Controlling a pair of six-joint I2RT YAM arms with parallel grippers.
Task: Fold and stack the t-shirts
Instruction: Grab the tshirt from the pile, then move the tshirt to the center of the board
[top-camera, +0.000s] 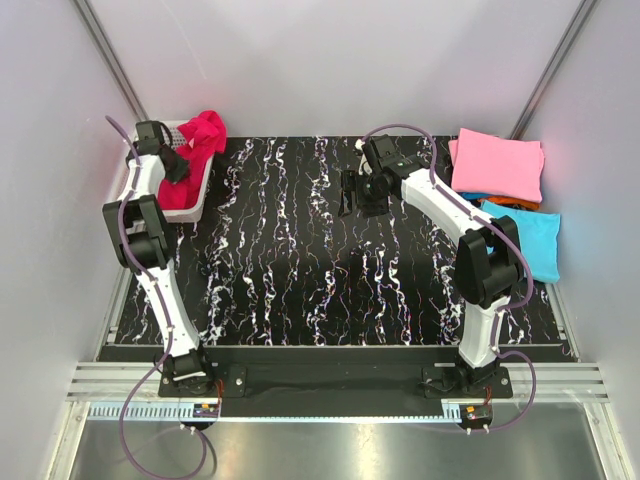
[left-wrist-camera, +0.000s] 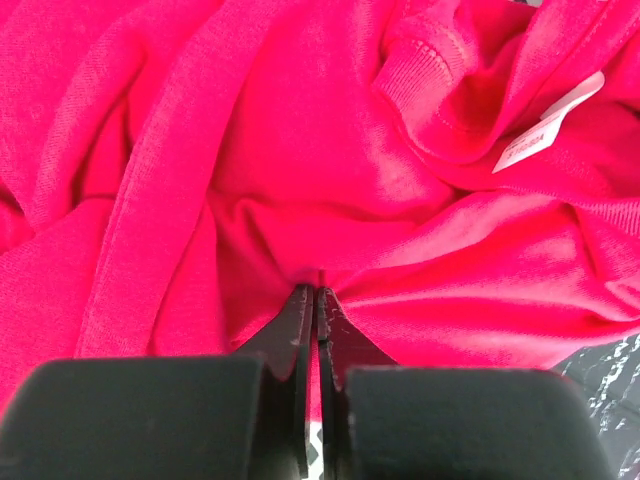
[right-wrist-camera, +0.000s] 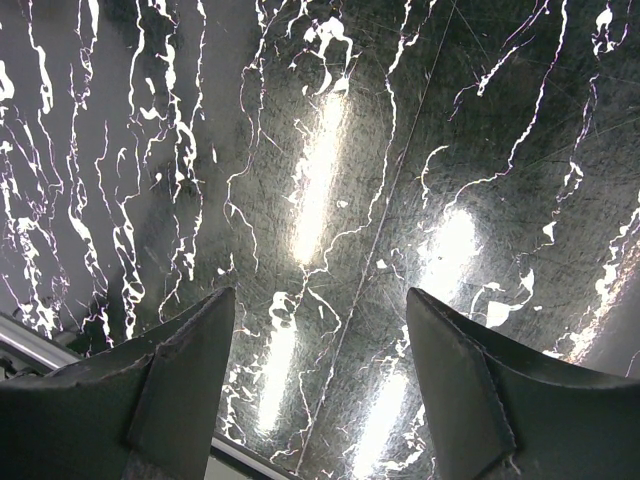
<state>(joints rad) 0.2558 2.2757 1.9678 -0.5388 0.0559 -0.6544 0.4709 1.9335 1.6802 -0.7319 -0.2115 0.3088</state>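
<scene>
The black marbled table (top-camera: 300, 280) takes up most of the scene, and its middle is bare, which looks like the room kept for spreading and folding. At its far right corner lies the finished work. A folded pink shirt (top-camera: 498, 165) sits on top, a sliver of an orange shirt (top-camera: 518, 204) shows beneath it, and a folded blue shirt (top-camera: 535, 240) lies just beside them toward the near edge, partly off the mat. They sit out of the way there, so the pile can grow without crowding the folding space. At the far left corner stands the white mesh basket (top-camera: 190, 213), the supply side. A crumpled red shirt (top-camera: 203, 135) fills it and spills over its far rim. The left claw (left-wrist-camera: 316, 292) is down in that basket with its jaws pressed together on a small ridge of the red cloth, which puckers and fans out from the tips. That grip suits lifting the shirt out, and the step in hand is probably the pickup. Pinching one fold of a bunched garment may bring up only a layer. The right claw (right-wrist-camera: 320, 292) hangs over the middle of the table with its jaws spread and nothing between them, likely waiting to take a second corner. A white tag (left-wrist-camera: 545, 125) shows near the collar seam in the left wrist view.
</scene>
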